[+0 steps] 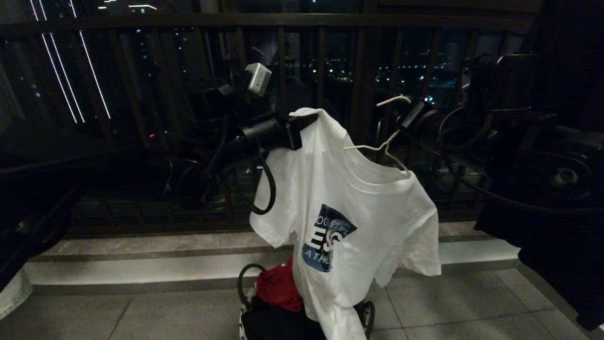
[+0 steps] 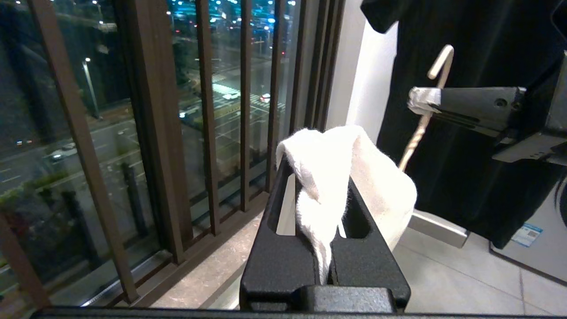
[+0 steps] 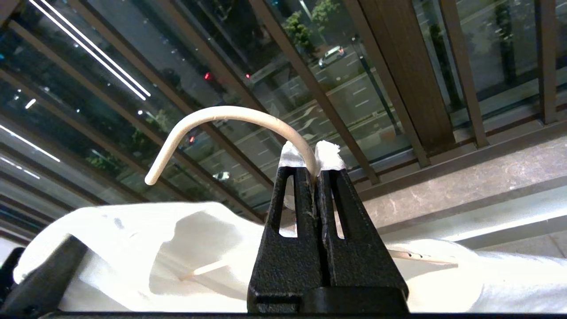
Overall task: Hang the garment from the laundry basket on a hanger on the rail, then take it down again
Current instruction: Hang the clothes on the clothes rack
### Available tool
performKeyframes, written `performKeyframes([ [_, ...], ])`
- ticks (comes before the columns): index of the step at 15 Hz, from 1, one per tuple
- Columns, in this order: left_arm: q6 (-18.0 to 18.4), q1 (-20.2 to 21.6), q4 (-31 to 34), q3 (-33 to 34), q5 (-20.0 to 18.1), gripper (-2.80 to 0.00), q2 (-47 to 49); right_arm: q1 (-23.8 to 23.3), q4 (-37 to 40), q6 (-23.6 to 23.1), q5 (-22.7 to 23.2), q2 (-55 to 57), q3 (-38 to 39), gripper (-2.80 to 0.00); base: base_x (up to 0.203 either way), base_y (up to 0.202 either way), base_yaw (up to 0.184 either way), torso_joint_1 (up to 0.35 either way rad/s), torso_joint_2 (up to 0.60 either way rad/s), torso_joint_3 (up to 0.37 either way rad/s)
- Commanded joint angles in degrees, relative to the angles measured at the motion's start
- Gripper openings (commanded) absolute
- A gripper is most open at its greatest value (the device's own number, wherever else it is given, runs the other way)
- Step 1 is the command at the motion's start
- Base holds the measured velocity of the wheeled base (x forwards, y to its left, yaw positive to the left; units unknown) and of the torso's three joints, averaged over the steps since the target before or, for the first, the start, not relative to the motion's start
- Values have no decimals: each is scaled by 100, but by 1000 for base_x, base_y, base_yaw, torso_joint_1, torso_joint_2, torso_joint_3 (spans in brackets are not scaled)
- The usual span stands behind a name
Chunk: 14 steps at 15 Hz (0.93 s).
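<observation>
- The left pincer [image 1: 302, 123] is clamped on one shoulder of the garment [image 1: 349, 222], lifted above the laundry basket [image 1: 365, 316].
- The right pincer [image 1: 405, 118] grips the hanger [image 1: 377, 147] by its neck; only one hanger arm sits inside the collar.
- Dressing the hanger looks unfinished; hanging on the rail and taking down remain.

Ahead of me stands a dark balcony railing [image 1: 321, 66] of upright brown bars, with city lights and a lit street [image 2: 230, 95] with cars beyond it. Under the railing runs a pale stone ledge [image 1: 155, 264], then grey floor tiles [image 1: 453, 307]. Low in front I see a red cloth [image 1: 279, 285] lying on a black garment [image 1: 278, 326]. More black cloth [image 2: 460, 146] hangs to my right.
</observation>
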Motion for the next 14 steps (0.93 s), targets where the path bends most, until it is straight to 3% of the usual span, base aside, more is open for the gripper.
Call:
performKeyframes([
  [1,68,-18,-29,40,-24,-280,21,-7,-22,17,-18,-7,-8,-280,0,0,0,0,0,0],
  [6,225,-21,-18,83,-35,-280,84,-15,-31,0,-36,-24,-17,-280,0,0,0,0,0,0],
  [7,261,-21,-8,93,-35,0,88,-16,-31,-1,-44,-32,-17,-280,0,0,0,0,0,0],
  [14,459,5,380,131,-44,0,-187,-199,-40,-27,-36,-31,-69,-280,0,0,0,0,0,0],
])
